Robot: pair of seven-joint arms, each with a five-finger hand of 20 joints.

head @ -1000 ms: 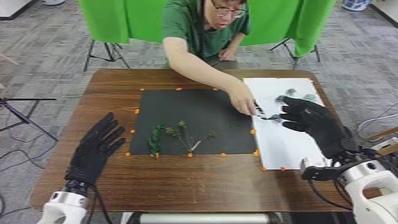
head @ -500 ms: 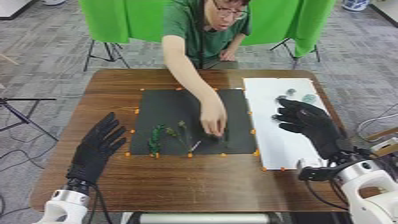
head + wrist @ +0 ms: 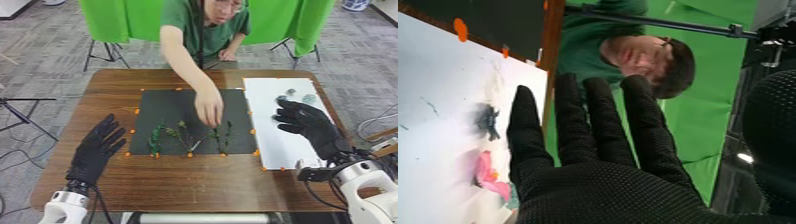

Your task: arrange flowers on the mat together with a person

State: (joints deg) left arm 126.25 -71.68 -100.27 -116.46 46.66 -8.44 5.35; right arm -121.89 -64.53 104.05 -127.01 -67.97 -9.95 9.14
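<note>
At the lower left of the head view, the left hand (image 3: 96, 145) lies with its fingers toward the top of the frame, leaning slightly right; they are straight and a little spread. The right hand (image 3: 306, 122) comes in from the lower right over the white sheet (image 3: 280, 142), its fingers aimed at the upper left. In the right wrist view, the right hand (image 3: 611, 192) is open, its fingers straight with narrow gaps between them and the thumb well apart.

A person's hand (image 3: 209, 107) reaches from the top of the frame over the dark mat (image 3: 169, 105), fingertips downward beside the sprigs; whether they pinch anything I cannot tell. At lower center, on the mat, the left green sprig (image 3: 155, 140) stands nearly vertical in the frame. Next to it, the middle sprig (image 3: 185, 134) tilts, its top toward the upper left, near a pale stem (image 3: 195, 146) that slants toward the upper right. Farther right, the right sprig (image 3: 227, 136) runs nearly straight up and down. Small clumps (image 3: 309, 98) lie on the sheet at the upper right. The wrist view also shows a pink flower (image 3: 487, 172) and a dark clump (image 3: 488, 121) on the sheet.
</note>
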